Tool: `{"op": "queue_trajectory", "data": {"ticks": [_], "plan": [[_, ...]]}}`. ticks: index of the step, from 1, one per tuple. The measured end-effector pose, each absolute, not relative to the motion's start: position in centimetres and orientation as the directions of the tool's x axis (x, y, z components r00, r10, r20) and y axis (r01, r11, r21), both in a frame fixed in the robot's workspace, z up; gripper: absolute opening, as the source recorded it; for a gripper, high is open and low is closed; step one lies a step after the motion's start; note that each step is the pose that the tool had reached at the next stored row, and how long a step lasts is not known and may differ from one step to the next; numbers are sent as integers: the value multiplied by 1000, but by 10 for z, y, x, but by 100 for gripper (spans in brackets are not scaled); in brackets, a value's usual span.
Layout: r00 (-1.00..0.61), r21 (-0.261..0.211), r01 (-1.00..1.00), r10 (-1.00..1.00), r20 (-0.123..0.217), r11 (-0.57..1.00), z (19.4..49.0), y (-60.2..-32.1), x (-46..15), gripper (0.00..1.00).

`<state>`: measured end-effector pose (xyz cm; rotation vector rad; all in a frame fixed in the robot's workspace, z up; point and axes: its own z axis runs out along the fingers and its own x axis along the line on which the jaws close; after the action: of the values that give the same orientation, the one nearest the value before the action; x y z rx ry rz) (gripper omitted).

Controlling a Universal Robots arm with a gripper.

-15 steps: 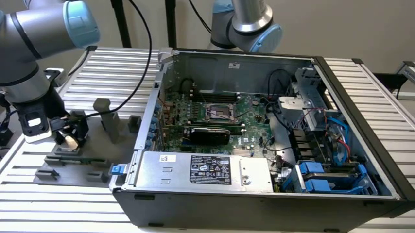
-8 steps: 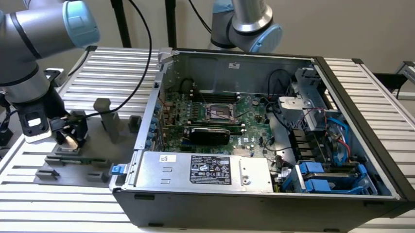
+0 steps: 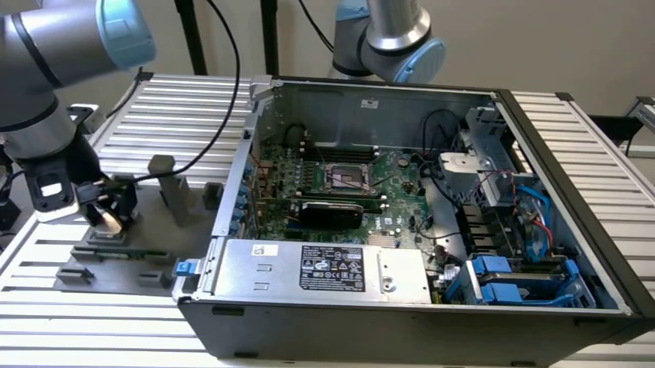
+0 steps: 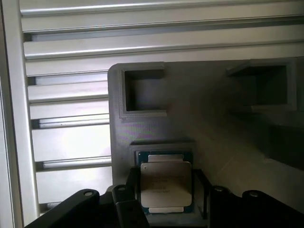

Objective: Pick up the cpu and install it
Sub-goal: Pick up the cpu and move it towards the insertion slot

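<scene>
fwiw the cpu (image 4: 165,183) has one edge tucked under the black gripper (image 4: 167,186), which gets chopped off by the picture's edge itself, and in the exterior view the arm (image 3: 46,34) and the computer case (image 3: 409,331) both run out of frame too.

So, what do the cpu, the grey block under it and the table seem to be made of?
The cpu: pale metal lid with dull sheen, on a blue rim, likely circuit laminate. The grey block: matte plastic, possibly printed, judging by fine lines on its walls. The table: pale ribbed profiles with soft glare, apparently aluminium.
</scene>
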<state>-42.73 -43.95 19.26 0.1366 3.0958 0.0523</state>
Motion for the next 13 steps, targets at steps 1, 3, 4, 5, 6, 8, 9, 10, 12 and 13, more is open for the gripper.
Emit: {"op": "queue_trajectory", "data": {"ticks": [1,3,4,5,6,8,9,10,12,13], "plan": [[-995,36,87,89,-41,996,196,-439,-427,55],[-995,36,87,89,-41,996,205,-439,-427,55],[-995,36,87,89,-41,996,209,-439,-427,55],[-995,36,87,89,-41,996,214,-439,-427,55],[-995,36,87,89,-41,996,218,-439,-427,55],[-995,36,87,89,-41,996,227,-439,-427,55],[-995,36,87,89,-41,996,232,-439,-427,55],[-995,36,87,89,-41,996,237,-439,-427,55],[-995,36,87,89,-41,996,246,-439,-427,55],[-995,36,87,89,-41,996,250,-439,-427,55]]}}
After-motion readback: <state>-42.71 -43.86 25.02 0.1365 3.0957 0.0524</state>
